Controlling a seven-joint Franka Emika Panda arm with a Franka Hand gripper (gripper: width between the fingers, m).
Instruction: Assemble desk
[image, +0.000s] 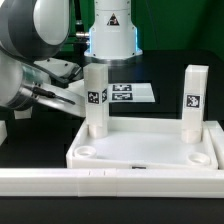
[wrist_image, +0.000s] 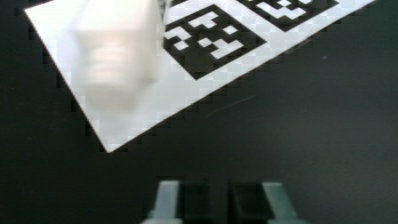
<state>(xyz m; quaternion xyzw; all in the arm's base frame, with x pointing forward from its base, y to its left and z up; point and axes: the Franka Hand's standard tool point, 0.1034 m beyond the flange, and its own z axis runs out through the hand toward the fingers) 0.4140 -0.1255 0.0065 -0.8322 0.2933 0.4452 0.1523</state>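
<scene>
The white desk top (image: 140, 150) lies rim-up near the front, and round sockets show in its two near corners. Two tagged white legs stand upright in its far corners: one on the exterior view's left (image: 95, 100), one on the right (image: 195, 98). My gripper (image: 70, 99) reaches in from the left, close beside the left leg. In the wrist view my gripper (wrist_image: 217, 192) is slightly open with nothing between its fingers (wrist_image: 169, 200), over bare black table. A blurred white post shape (wrist_image: 107, 60) shows ahead of it; I cannot tell which leg it is.
The marker board (image: 125, 93) (wrist_image: 214, 60) lies flat on the black table behind the desk top. A long low white rail (image: 100, 182) runs along the front edge. The robot's white base (image: 110, 30) stands at the back.
</scene>
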